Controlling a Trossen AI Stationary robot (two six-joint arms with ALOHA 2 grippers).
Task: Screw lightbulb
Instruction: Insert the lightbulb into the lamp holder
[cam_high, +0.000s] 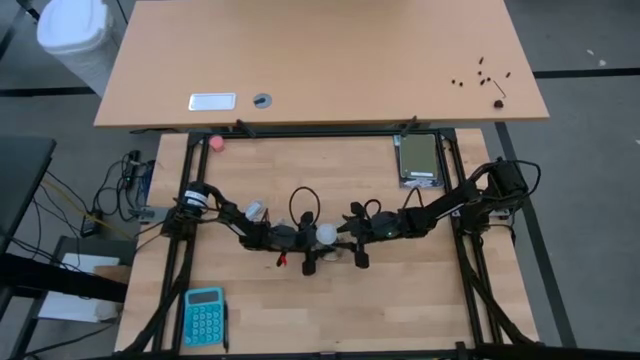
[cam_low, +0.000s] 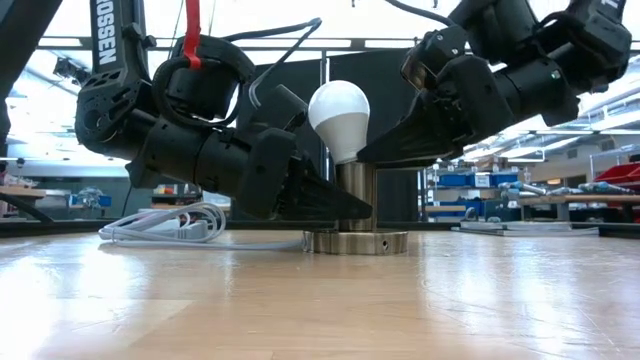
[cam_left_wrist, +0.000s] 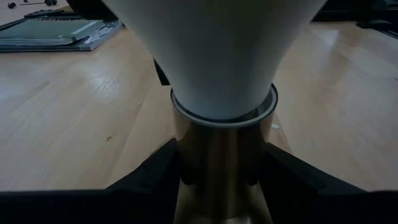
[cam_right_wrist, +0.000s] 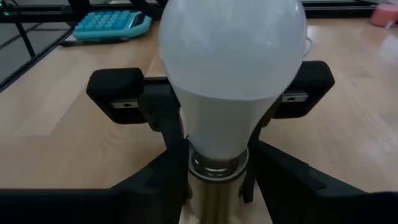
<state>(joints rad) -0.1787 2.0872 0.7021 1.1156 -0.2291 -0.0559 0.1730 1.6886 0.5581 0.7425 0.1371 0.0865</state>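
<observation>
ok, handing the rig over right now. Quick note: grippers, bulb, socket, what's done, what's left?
Left gripper: shut on the socket, holding the brass column just above its base.
Right gripper: shut on the lightbulb at its neck.
Lightbulb: upright in the socket at mid-table; part of its silvery thread shows above the rim.
Done: bulb placed in the socket, both grips set.
Left: probably more turning until the thread is fully in, then release both. How tight it is cannot be told from the views.
</observation>
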